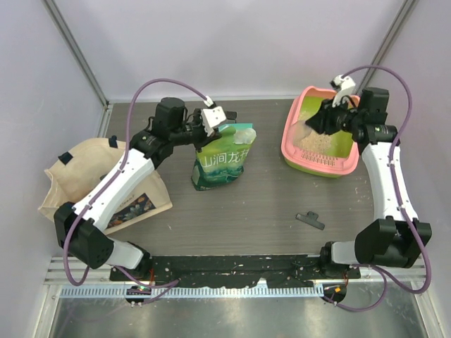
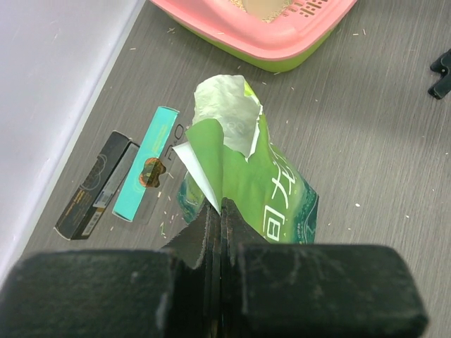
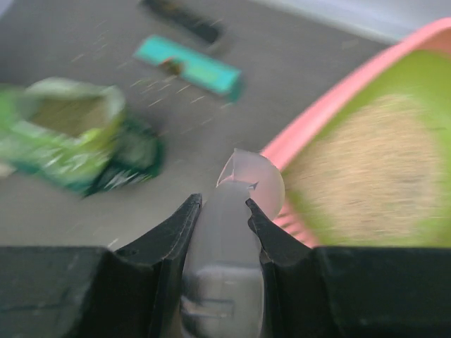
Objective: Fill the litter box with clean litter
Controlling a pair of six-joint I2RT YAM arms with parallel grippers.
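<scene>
- Litter box [image 1: 287, 151]: far right of the desk [image 1: 246, 211], pink rim, lime-green basin, sitting flat. The left wrist view catches only its near corner [image 2: 282, 39]; in the right wrist view it fills the right side [image 3: 338, 105].
- Clean litter [image 1: 323, 144]: a pale sandy layer inside the basin, heaped toward the near side. Bare green shows at the far left corner. The right wrist view is blurred, and the litter is a beige patch there [image 3: 380, 169].
- Right end effector [image 1: 318, 124]: over the left part of the box. The wrist camera shows its fingers [image 3: 184, 224] clamped on the handle of a clear scoop [image 3: 246, 179]. The scoop bowl is just above the pink rim. I cannot tell whether it holds anything.
- Left end effector [image 1: 227, 128]: at the top of the green bag [image 1: 222, 165]. In the wrist view the jaws are pressed together on the torn upper edge of the bag [image 2: 275, 190], and the mouth gapes open beyond them.
- Green bag: upright at mid-desk, well apart from the box, white characters on its front.
- Other items: a beige tote bag [image 1: 77, 172] lies at the left, under the left arm. A small black clip [image 1: 310, 220] is on the near right. A teal box [image 2: 148, 172] and a black box [image 2: 95, 186] lie side by side near the back wall.
</scene>
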